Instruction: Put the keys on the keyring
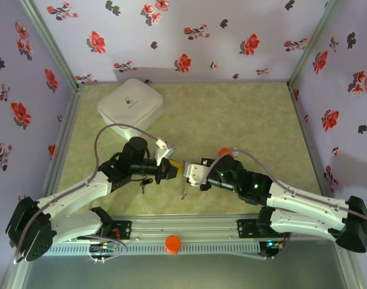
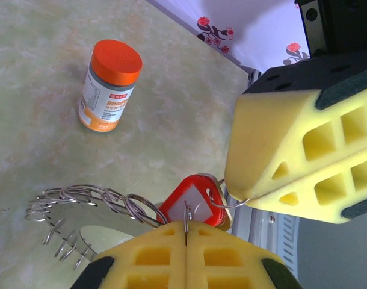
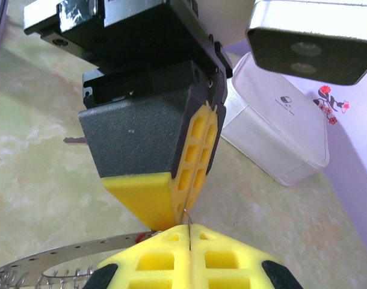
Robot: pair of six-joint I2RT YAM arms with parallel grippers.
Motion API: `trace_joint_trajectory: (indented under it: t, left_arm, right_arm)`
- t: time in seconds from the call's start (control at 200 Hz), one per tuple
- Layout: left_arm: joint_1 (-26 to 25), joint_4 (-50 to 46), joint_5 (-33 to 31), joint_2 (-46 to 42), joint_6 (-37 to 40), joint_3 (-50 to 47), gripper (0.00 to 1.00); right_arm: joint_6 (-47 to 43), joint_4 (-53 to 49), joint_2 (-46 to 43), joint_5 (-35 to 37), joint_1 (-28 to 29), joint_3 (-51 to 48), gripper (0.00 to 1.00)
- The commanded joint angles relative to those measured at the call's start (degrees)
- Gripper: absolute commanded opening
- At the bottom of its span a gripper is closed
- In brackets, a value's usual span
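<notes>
Hands meeting tip to tip above the table (image 2: 39,72), apparently midway through threading. The left hand (image 2: 186,241) is closed, its yellow pads pressed flat on a thin wire loop that rises straight out of the seam between them. The right hand (image 2: 243,183), likewise closed, faces it from just above and beyond, nipping a second curve of wire at its very tip. Both wires appear to belong to the keyring (image 2: 81,198), whose bunch of coiled metal loops runs off to one side of the left hand's fingertips and droops toward the table. Whether the two pinched strands are one coil or neighbouring coils cannot be told. The red-tagged key (image 2: 192,201) hangs directly ahead of the left hand's fingertips and just under the right hand's, against the wire; whether it is fully on the ring cannot be told. Opposed grips of this kind probably hold the coil taut and spread so the key can slide round, though that is a judgement. The black-headed key (image 1: 145,184) lies on the table beneath the left hand's wrist, apart from the ring, so its turn seems not yet to have come. An orange-capped bottle (image 2: 108,87) stands well beyond the left hand, and a white box (image 1: 130,102) sits farther off on the left hand's far side; neither is involved.
</notes>
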Motion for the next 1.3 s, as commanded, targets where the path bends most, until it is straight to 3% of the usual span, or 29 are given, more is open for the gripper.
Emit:
trace_joint_trajectory:
  t: [0.0, 0.865, 0.955, 1.1, 1.195, 1.295]
  left_arm:
    - [-0.5, 1.1, 1.2, 0.1, 2.0, 2.4, 0.0]
    - [-0.7, -0.4, -0.3, -0.3, 3.7, 2.8, 0.0]
    - [-1.1, 1.3, -4.7, -1.6, 6.2, 1.4, 0.0]
    - [-2.3, 10.8, -12.3, -5.2, 12.8, -4.8, 0.0]
    - [-2.6, 14.5, -14.2, -6.3, 16.4, -7.0, 0.0]
    - [-3.0, 17.7, -11.9, -7.0, 20.5, -8.7, 0.0]
  right_arm:
    - [-0.9, 2.1, 0.3, -0.3, 0.5, -0.4, 0.0]
    - [-0.3, 3.7, -0.7, 4.2, 2.0, -1.3, 0.0]
    - [3.9, 2.7, -2.4, 4.7, 2.0, -1.7, 0.0]
    - [17.9, 2.1, -6.1, 7.8, 1.9, -3.2, 0.0]
    - [26.2, 1.6, -7.4, 8.3, 1.9, -3.8, 0.0]
    - [32.3, 3.6, -7.0, 6.5, 1.9, -4.5, 0.0]
